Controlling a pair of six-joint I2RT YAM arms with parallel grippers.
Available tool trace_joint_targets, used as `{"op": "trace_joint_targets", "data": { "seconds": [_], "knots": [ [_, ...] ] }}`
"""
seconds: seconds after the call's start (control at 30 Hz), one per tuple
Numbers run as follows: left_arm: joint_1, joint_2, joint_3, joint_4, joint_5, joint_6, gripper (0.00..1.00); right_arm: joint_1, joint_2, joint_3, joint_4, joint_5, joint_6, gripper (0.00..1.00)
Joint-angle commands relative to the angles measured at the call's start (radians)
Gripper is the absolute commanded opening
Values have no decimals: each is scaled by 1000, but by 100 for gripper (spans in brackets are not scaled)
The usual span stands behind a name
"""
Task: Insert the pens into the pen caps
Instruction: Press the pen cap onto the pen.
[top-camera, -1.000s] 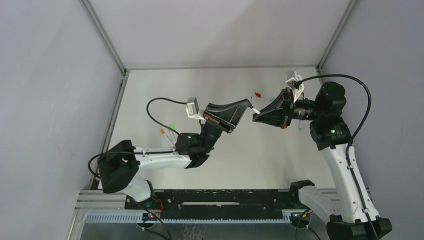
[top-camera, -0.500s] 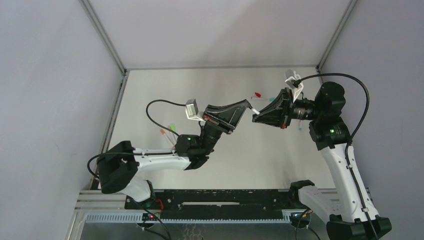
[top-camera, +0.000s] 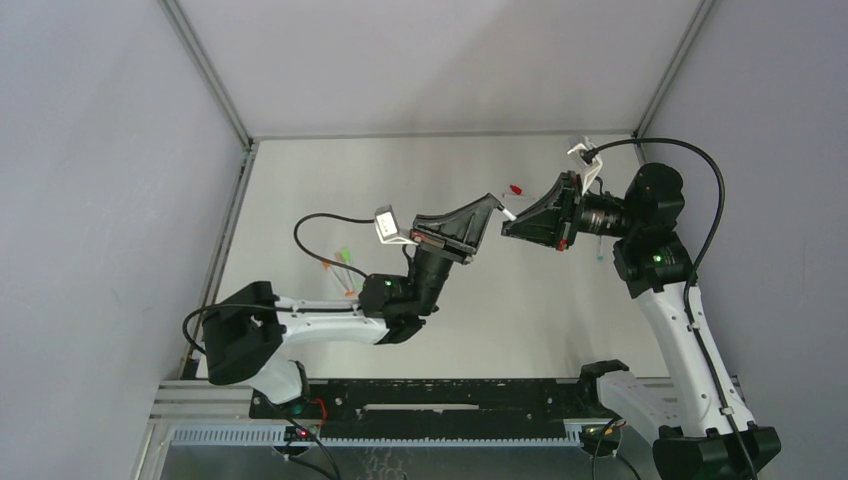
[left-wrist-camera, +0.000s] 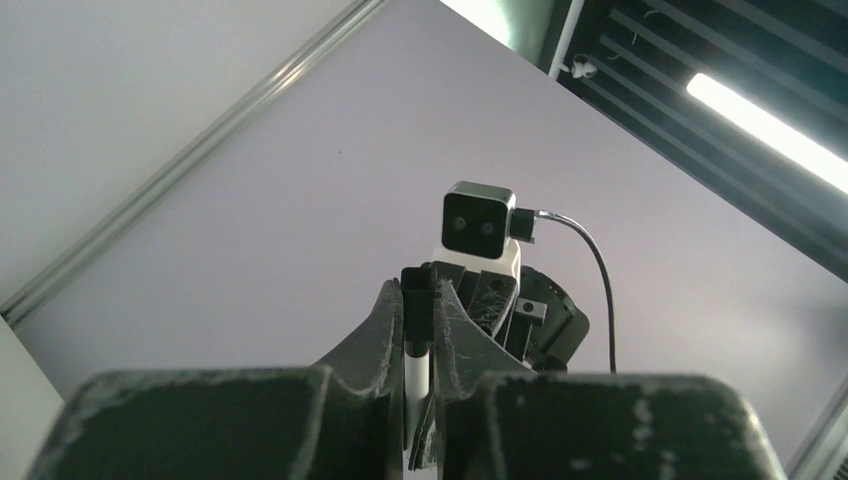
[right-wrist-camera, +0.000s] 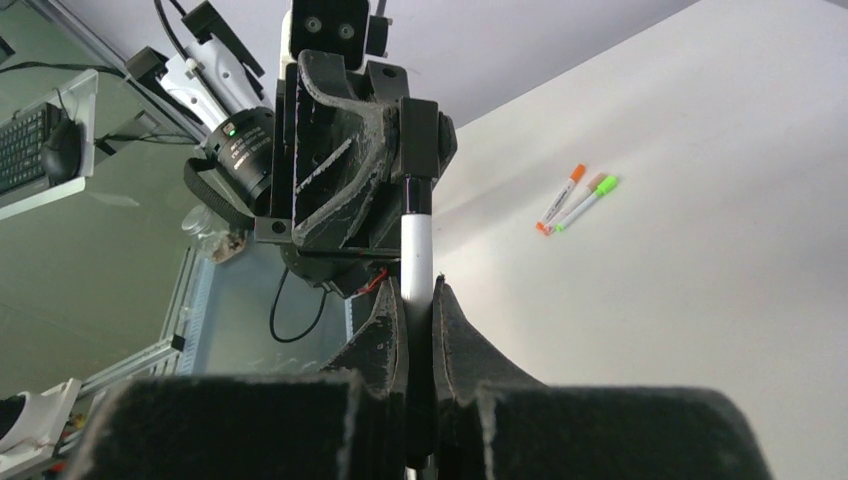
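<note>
We hold 1 pen (right-wrist-camera: 415, 250) high above the worktop (top-camera: 400, 160), right end effector (right-wrist-camera: 417, 295) pinching its white barrel, left end effector (left-wrist-camera: 419, 295) pressed onto the black cap (right-wrist-camera: 418, 195), both in line so the cap should seat squarely. An orange pen (right-wrist-camera: 560, 200) and a green pen (right-wrist-camera: 585, 203) lie on the worktop.

The left arm (top-camera: 320, 318) and right arm (top-camera: 680, 340) share one build: white shell links between bulky black joint housings, each with a small green light (top-camera: 379, 284) on a housing near the wrist. A thin black cable (top-camera: 325, 215) runs to a small grey boxy wrist camera (top-camera: 386, 222) on each, and the black wedge-shaped fingers (left-wrist-camera: 372, 345) are scuffed grey along their edges.
</note>
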Motion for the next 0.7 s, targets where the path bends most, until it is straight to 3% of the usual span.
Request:
{"op": "trace_joint_targets", "data": {
  "seconds": [0.0,0.23,0.43,0.67],
  "knots": [
    [-53,55,53,-66,76,41,0,15,7,-2,95,67,42,0],
    [-88,76,48,-107,78,44,0,-8,8,-3,68,137,12,0],
    [-114,89,33,-129,99,22,0,-17,26,-2,163,74,82,0],
    [-115,56,10,-122,79,32,2,-17,10,-50,171,9,45,0]
  ]
}}
